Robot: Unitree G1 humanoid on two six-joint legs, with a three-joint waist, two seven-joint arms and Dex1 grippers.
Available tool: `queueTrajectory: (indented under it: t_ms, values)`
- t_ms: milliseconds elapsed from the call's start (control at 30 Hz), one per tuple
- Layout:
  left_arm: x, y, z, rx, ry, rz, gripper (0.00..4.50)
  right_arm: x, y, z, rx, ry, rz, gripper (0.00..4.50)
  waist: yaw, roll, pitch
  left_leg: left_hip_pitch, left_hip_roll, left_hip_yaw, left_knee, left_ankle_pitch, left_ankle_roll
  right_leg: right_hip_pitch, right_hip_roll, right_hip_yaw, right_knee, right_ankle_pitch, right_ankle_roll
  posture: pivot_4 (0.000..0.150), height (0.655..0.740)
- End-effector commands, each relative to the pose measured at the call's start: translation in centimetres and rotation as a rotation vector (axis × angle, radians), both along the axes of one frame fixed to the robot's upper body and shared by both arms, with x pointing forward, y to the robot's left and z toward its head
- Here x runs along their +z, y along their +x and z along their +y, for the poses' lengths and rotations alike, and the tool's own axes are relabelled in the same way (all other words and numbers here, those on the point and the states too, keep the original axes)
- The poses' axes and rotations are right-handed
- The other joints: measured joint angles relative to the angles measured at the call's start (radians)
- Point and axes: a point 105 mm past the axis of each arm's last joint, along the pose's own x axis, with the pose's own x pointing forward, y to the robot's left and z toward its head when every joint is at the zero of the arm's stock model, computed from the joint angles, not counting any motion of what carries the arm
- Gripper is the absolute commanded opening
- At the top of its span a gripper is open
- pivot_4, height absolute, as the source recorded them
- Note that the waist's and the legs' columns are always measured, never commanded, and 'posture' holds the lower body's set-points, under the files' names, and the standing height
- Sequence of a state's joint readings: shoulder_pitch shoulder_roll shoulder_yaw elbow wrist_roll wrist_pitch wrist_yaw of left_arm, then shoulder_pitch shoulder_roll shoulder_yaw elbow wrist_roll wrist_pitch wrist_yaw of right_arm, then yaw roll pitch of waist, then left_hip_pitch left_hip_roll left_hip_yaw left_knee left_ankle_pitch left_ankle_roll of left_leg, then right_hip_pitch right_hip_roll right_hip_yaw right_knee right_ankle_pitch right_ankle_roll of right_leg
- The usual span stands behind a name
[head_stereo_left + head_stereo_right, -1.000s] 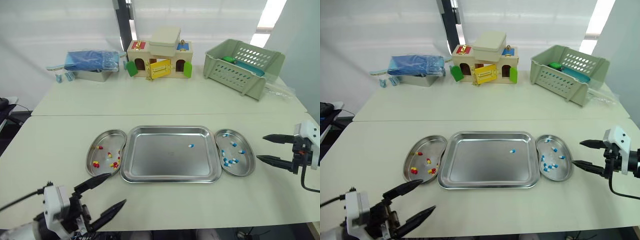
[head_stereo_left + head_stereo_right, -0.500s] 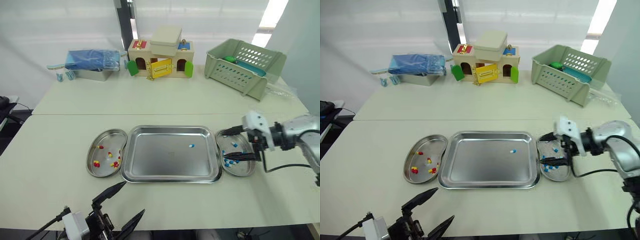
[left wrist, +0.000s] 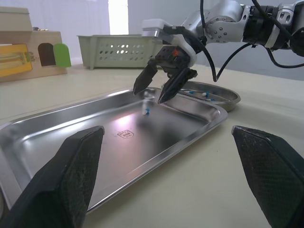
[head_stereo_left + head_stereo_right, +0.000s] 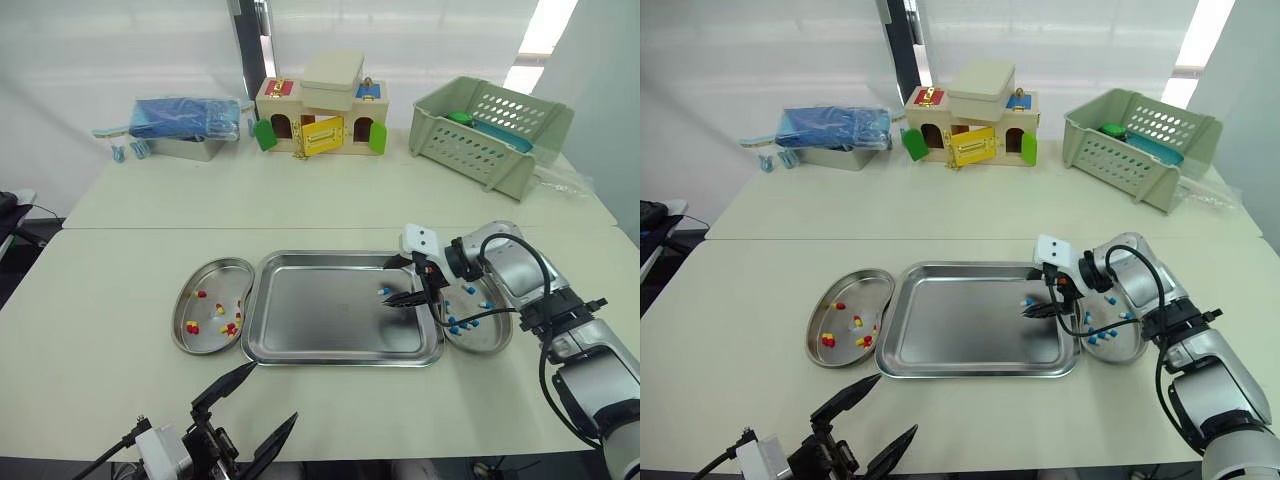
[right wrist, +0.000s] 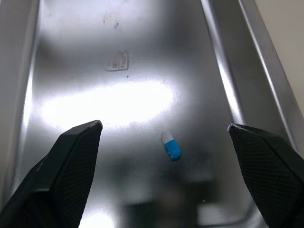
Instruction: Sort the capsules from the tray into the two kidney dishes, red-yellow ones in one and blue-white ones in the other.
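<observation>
One blue-white capsule (image 4: 383,291) lies in the right part of the steel tray (image 4: 320,320). My right gripper (image 4: 398,280) hovers open just over it, a fingertip on either side; the capsule (image 5: 170,144) lies between the fingers in the right wrist view. The left kidney dish (image 4: 215,280) holds several red-yellow capsules (image 4: 228,327). Several blue-white capsules (image 4: 460,322) lie in the right kidney dish (image 4: 497,340). My left gripper (image 4: 272,392) stands open and empty low at the table's front edge, well short of the tray.
On the far table stand a blue bag on a metal tin (image 4: 185,125), a wooden toy house (image 4: 320,110) and a green basket (image 4: 490,130). Bare tabletop surrounds the tray and dishes.
My right gripper has swung left from over the right dish to over the capsule in the tray. The left gripper stays low at the front edge.
</observation>
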State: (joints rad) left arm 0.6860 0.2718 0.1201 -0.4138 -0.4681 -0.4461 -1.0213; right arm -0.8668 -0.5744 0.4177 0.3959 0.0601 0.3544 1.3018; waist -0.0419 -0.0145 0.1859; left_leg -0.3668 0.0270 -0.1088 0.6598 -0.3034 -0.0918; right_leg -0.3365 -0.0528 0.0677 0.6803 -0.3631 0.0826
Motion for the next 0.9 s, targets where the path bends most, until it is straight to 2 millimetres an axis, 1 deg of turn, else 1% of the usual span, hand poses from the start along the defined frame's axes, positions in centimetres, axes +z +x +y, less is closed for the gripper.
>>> queueTrajectory:
  t_ms: [33, 200, 300, 333, 500, 733, 767, 833, 900]
  values:
    - [0.7, -0.1, -0.2, 0.002, 0.003, -0.033, 4.46, 0.5, 0.6, 0.7, 0.024, -0.028, -0.070, 4.50, -0.003, 0.000, 0.000, 0.000, 0.000, 0.000, 0.000, 0.000, 0.000, 0.000, 0.000, 0.000, 0.000, 0.000, 0.000, 0.150, 0.7400]
    - [0.8, 0.0, -0.2, 0.001, 0.008, -0.037, 4.46, -1.2, 0.5, 0.6, 0.030, -0.080, -0.067, 4.50, -0.008, 0.000, 0.000, 0.000, 0.000, 0.000, 0.000, 0.000, 0.000, 0.000, 0.000, 0.000, 0.000, 0.000, 0.000, 0.150, 0.7400]
    - [0.8, -0.1, -0.2, -0.001, 0.012, -0.033, 4.50, -2.0, 0.4, 0.0, 0.025, -0.123, -0.068, 3.90, -0.008, 0.001, 0.000, 0.000, 0.000, 0.000, 0.000, 0.000, 0.000, 0.000, 0.000, 0.000, 0.000, 0.000, 0.000, 0.150, 0.7400]
    - [0.8, -0.1, -0.2, -0.002, 0.014, -0.032, 4.50, -2.0, 0.3, 0.0, 0.025, -0.121, -0.063, 3.50, -0.008, 0.000, 0.000, 0.000, 0.000, 0.000, 0.000, 0.000, 0.000, 0.000, 0.000, 0.000, 0.000, 0.000, 0.000, 0.150, 0.7400]
    - [0.8, -0.2, -0.2, -0.008, 0.021, -0.030, 4.50, -2.0, 0.1, 0.0, 0.029, -0.113, -0.052, 1.89, -0.009, 0.001, 0.000, 0.000, 0.000, 0.000, 0.000, 0.000, 0.000, 0.000, 0.000, 0.000, 0.000, 0.000, 0.000, 0.150, 0.7400]
    - [0.7, -0.1, 0.1, -0.006, 0.017, -0.021, 4.50, -1.8, -0.2, 0.4, 0.039, -0.086, -0.055, 0.10, -0.009, 0.001, 0.000, 0.000, 0.000, 0.000, 0.000, 0.000, 0.000, 0.000, 0.000, 0.000, 0.000, 0.000, 0.000, 0.150, 0.7400]
    - [0.7, -0.1, 0.2, -0.004, 0.015, -0.019, 4.50, -1.5, -0.2, 0.4, 0.041, -0.068, -0.059, 0.02, -0.009, 0.001, 0.000, 0.000, 0.000, 0.000, 0.000, 0.000, 0.000, 0.000, 0.000, 0.000, 0.000, 0.000, 0.000, 0.150, 0.7400]
    - [0.8, -0.1, 0.3, -0.006, 0.012, -0.016, 4.50, -0.6, -0.7, 0.5, 0.048, -0.025, -0.061, 0.02, -0.008, 0.001, 0.000, 0.000, 0.000, 0.000, 0.000, 0.000, 0.000, 0.000, 0.000, 0.000, 0.000, 0.000, 0.000, 0.150, 0.7400]
    - [0.8, -0.3, 0.2, -0.042, 0.025, -0.021, 4.50, 0.6, -1.5, 0.0, 0.054, 0.030, -0.050, 0.02, -0.007, 0.001, 0.000, 0.000, 0.000, 0.000, 0.000, 0.000, 0.000, 0.000, 0.000, 0.000, 0.000, 0.000, 0.000, 0.150, 0.7400]
